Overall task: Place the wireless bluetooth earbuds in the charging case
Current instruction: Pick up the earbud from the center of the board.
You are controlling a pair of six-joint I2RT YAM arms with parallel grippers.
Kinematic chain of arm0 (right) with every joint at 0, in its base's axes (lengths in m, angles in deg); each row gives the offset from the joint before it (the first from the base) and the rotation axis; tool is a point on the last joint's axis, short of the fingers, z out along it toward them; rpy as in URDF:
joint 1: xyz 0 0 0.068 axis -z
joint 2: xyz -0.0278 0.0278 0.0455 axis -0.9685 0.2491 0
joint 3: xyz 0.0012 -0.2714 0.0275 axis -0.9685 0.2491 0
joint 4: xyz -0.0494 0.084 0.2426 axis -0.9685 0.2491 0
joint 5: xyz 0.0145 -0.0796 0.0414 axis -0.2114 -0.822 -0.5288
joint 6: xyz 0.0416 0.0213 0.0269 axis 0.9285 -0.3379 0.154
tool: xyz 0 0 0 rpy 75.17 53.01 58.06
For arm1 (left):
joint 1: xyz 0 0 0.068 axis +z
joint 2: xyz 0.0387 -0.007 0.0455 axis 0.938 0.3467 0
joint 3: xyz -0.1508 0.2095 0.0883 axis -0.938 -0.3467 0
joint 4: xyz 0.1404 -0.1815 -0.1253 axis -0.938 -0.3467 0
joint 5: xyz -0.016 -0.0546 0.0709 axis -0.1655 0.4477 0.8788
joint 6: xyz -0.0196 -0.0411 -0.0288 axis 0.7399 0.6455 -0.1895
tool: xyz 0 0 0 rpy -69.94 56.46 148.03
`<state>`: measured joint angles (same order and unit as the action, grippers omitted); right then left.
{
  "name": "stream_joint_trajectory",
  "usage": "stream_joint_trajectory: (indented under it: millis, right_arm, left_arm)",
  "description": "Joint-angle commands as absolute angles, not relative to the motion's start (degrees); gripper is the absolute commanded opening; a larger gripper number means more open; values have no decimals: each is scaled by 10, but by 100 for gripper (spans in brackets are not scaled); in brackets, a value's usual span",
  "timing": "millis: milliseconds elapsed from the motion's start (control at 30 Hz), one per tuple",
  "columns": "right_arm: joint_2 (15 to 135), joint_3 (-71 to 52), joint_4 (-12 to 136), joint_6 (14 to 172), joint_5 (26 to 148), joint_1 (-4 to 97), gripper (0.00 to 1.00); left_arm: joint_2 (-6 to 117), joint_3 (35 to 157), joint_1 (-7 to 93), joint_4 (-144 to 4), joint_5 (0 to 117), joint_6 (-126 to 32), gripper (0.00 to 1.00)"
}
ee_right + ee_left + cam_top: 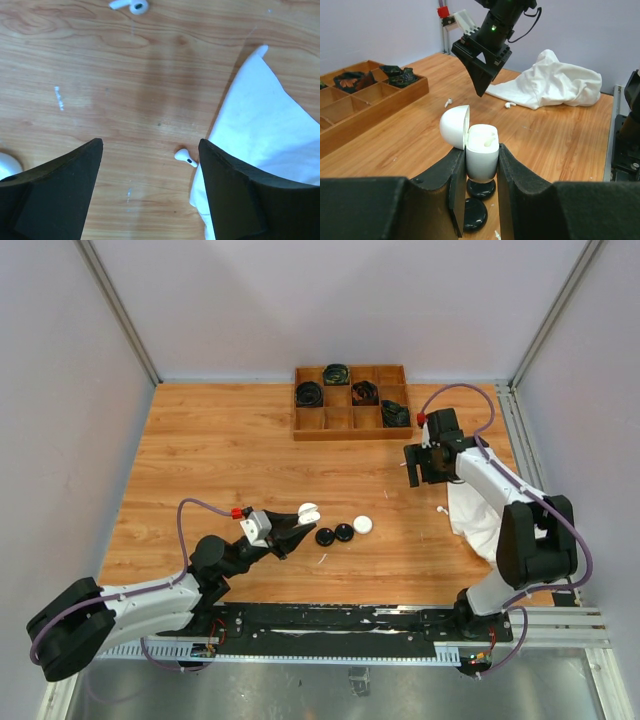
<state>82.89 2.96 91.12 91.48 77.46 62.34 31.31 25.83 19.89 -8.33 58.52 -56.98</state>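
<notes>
The left end effector [481, 167] clamps the white charging case [482, 152] upright with its lid swung open, apparently to steady it for loading. The right end effector [150, 185] hangs wide open and empty above the counter [125, 90]. It is poised over a white earbud [184, 157] at the cloth's [260, 125] edge, likely the next pick.

Wood-grain table [220, 460], divided wooden tray [340, 434] set far, white cloth [468, 510] laid right, round cases [344, 532] centred, white earbud [186, 158] beside cloth.
</notes>
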Motion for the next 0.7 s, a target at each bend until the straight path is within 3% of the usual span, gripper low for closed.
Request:
stream_joint_trajectory:
  millis: [0, 667]
  right_arm:
    - [858, 36, 939, 905, 775, 656, 77]
    - [928, 56, 968, 912, 840, 715, 61]
  left_arm:
    - [316, 260, 203, -76, 600, -580, 0]
    - [328, 267, 203, -87, 601, -577, 0]
